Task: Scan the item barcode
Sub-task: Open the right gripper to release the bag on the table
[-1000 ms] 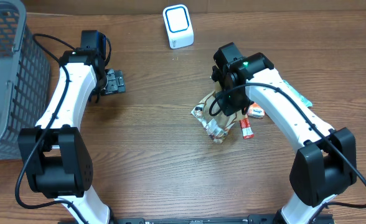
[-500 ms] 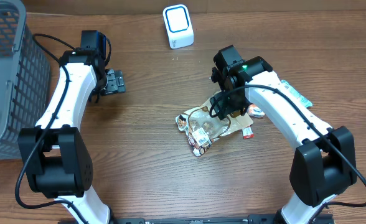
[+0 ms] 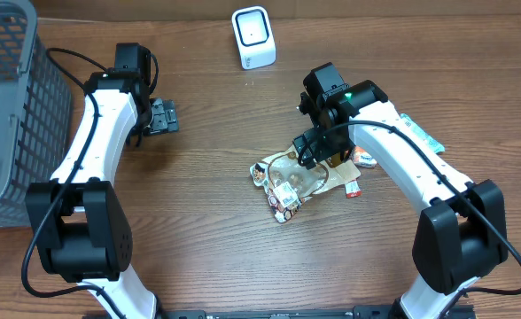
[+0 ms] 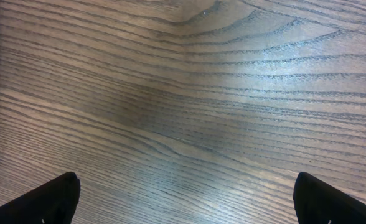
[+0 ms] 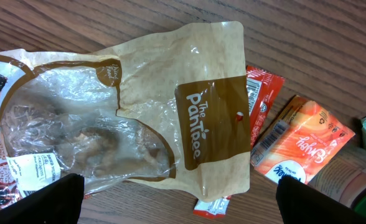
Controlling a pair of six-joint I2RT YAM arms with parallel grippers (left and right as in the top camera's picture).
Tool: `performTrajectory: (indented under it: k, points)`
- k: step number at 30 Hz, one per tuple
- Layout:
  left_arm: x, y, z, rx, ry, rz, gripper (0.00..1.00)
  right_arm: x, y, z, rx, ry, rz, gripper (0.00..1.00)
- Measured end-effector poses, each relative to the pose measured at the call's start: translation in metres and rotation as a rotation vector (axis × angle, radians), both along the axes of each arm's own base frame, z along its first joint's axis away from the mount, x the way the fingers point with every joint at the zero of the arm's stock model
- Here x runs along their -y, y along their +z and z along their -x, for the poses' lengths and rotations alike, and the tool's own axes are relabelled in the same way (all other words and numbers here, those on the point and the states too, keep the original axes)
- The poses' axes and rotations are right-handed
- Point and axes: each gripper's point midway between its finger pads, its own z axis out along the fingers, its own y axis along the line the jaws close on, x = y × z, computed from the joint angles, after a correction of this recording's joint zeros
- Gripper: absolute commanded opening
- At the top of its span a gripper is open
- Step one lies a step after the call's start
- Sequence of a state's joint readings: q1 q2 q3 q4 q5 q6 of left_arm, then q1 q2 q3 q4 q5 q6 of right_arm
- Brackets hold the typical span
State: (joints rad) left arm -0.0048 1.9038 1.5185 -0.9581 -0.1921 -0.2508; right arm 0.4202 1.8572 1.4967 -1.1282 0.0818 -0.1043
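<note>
- Pouch [image 3: 289,180]: brown-and-clear snack bag, flat on the table [image 3: 207,230]. Its long axis is diagonal, the clear end toward the near left and the brown banded end toward the far right.
- Right gripper [image 3: 312,146]: directly over the pouch's banded end, fingers wide apart, holding nothing.
- Red sachet [image 3: 351,182], orange packet [image 3: 364,158]: just right of the pouch.
- Scanner [image 3: 253,37]: well beyond the pouch.
- Left gripper [image 3: 161,116]: far left of the pouch, fingers apart, empty.

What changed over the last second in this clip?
The right gripper opened its fingers and let go of the brown pouch, which went from a bunched heap to lying flat on the table, spread toward the left arm's side. The left gripper, scanner, basket and small packets stayed put.
</note>
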Motion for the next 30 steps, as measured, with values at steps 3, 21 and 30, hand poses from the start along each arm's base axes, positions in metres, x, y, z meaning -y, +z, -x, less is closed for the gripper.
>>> performTrajectory:
  k: [3,21,30]
  points:
    - [-0.0001,0.0000,0.0000,0.000,0.000,0.000,1.00,0.0000,0.0000,0.0001,-0.001,0.000,0.000,1.00]
    - [0.0000,0.0000,0.0000,0.000,0.000,0.000,1.00,-0.0003,-0.0003,-0.0005,0.001,0.000,-0.001,1.00]
    - [-0.0001,0.0000,0.0000,0.000,0.000,0.000,1.00,-0.0023,-0.0083,-0.0049,-0.001,0.000,0.000,1.00]
